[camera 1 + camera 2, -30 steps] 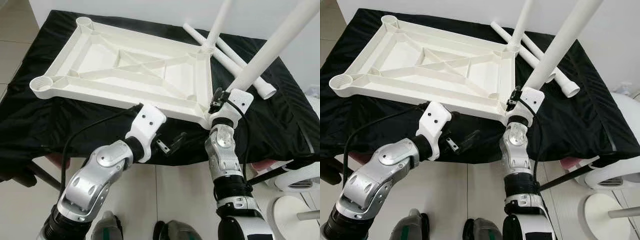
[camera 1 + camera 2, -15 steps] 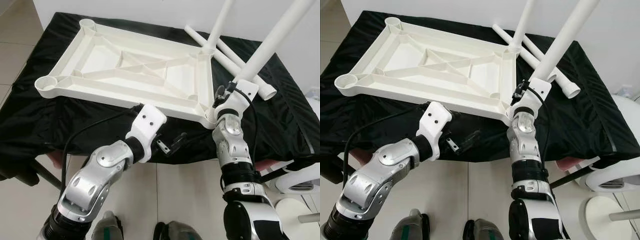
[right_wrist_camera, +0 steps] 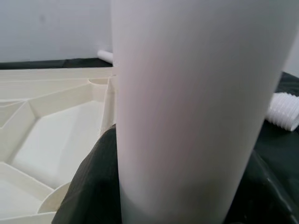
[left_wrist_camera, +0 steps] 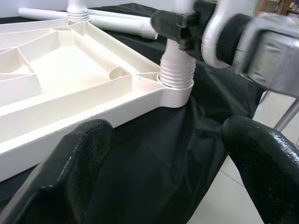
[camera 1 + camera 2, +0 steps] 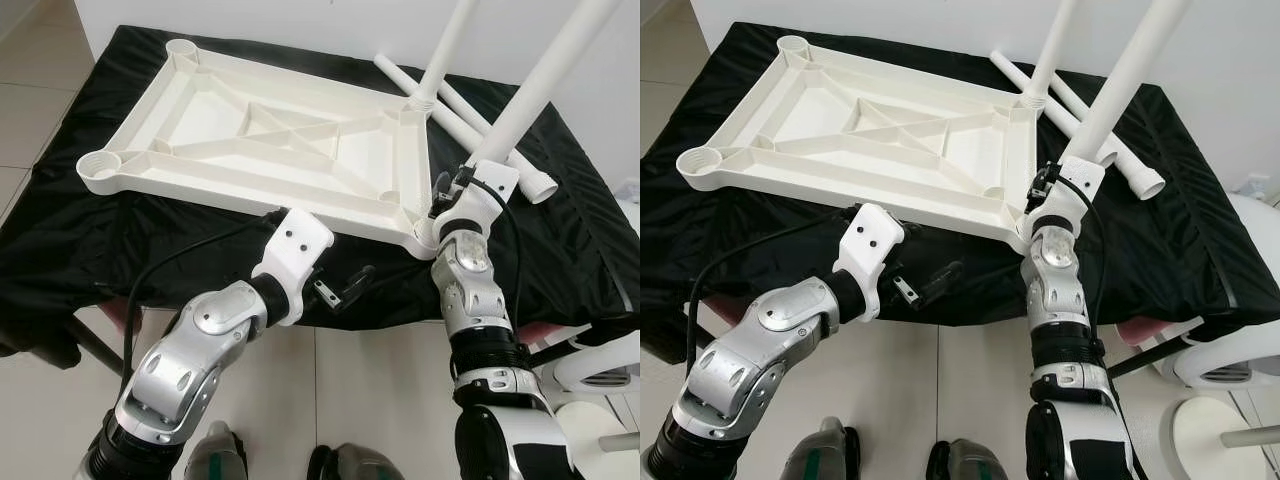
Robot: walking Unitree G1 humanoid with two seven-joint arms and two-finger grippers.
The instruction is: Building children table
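Right pincer point(image 5: 452, 192) grasps white leg point(image 5: 535, 85) at tabletop point(image 5: 250, 130) corner socket; left pincer point(image 5: 350, 283) released, below the edge

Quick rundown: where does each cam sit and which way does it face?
Eye views: on the head, looking down at the tabletop on black cloth; both arms show.
Left wrist: along the open left gripper, toward the near leg.
Right wrist: close on that leg, right gripper clamped round it.
Shared: leg and tabletop in all.
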